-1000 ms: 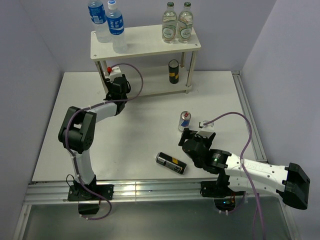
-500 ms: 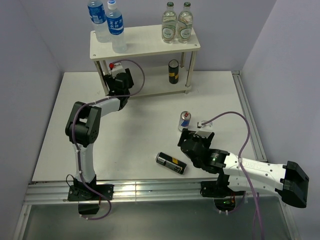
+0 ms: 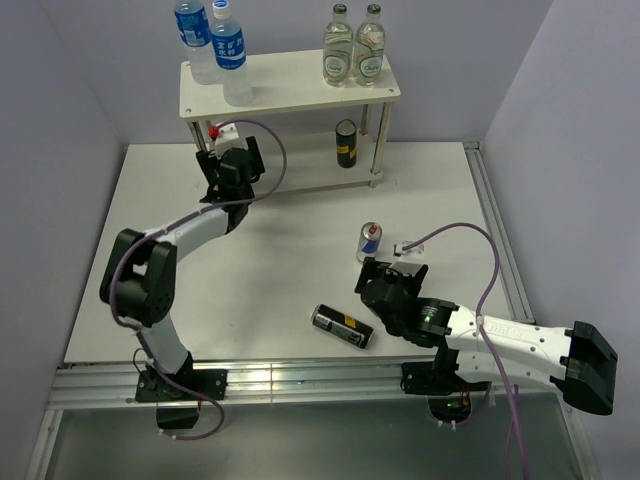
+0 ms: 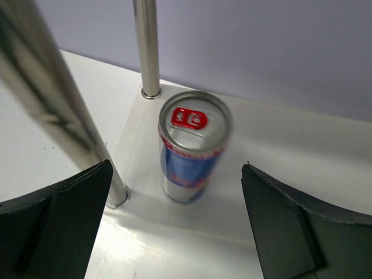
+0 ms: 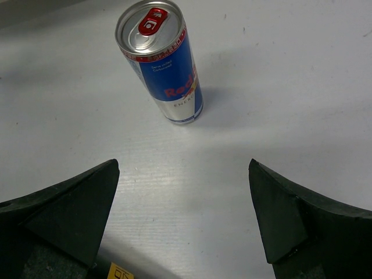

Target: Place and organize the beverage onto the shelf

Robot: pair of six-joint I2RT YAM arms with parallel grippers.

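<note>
Over to the left pincer first: spread wide, gripping nothing, nosed in at the front-left corner of the shelf, down at its lower level. Sitting in the gap between its fingers, clear of both, a blue-and-silver can, upright, red tab on top, slightly blurred. Standing on the lower board near the corner, with one metal leg just behind it and another just beside one finger.

Now the right pincer: likewise gaping, empty, touching nothing. Dead ahead, beyond its fingertips, a second blue-and-silver can, upright on the tabletop, well apart from the shelf. Just beside that pincer, to its near left in the overhead view, a dark can with a yellow band, lying on its side on the tabletop.

Up on the shelf: two water bottles with blue labels and caps at the left end of the top board, standing close together; two green-capped bottles side by side at the right end. Down below, a second dark can, upright toward the right of the lower board.
</note>
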